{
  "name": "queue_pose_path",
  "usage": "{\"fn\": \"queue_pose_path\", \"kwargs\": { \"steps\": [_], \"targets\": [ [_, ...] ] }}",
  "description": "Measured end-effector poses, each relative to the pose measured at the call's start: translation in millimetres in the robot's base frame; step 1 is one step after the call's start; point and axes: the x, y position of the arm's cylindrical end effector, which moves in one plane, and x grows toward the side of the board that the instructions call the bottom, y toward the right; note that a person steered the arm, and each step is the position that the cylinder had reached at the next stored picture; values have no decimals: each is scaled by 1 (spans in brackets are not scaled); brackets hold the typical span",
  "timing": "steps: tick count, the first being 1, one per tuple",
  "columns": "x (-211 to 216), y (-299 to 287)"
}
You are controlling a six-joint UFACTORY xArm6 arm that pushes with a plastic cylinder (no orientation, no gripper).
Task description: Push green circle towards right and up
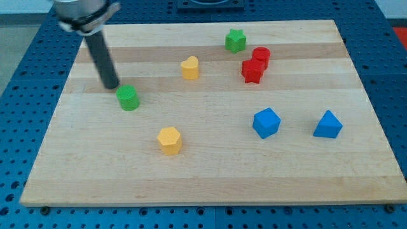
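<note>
Leaning down from the far left corner of the view, my dark rod slants slightly toward the right as it descends, and my tip (112, 85) rests on the wooden board (210, 172) just to the left of the green circle (128, 98) and a little farther back. Tip and block sit very close, though whether they touch I cannot tell. With a bare rod there is nothing to open or close, and it grips nothing.

Most of the arm is cut off by the top edge of the view; only a grey collar above the rod shows, and it is blurred.

Standing upright on the left part of the board, the green circle is a short cylinder with its round face up, so it has no heading or long axis along the table.

Far right of it lie a yellow block (189, 67), a green star-like block (235, 41), a red cylinder (261, 56) and a red block (252, 70), the two reds touching. Nearer sits a yellow hexagonal block (170, 140); to the right are a blue cube (266, 123) and a blue triangular block (328, 125).
</note>
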Motion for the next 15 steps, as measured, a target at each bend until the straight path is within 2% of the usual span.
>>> {"fn": "queue_pose_path", "kwargs": {
  "steps": [1,2,3,4,5,6,7,8,9,10,11,12,13,14,15],
  "targets": [
    [6,16],
    [19,59],
    [26,70],
    [-36,67],
    [-104,90],
    [-124,180],
    [-81,195],
    [-66,214],
    [-54,159],
    [-31,68],
    [-30,122],
    [-12,180],
    [35,109],
    [33,65],
    [19,68]
  ]
}}
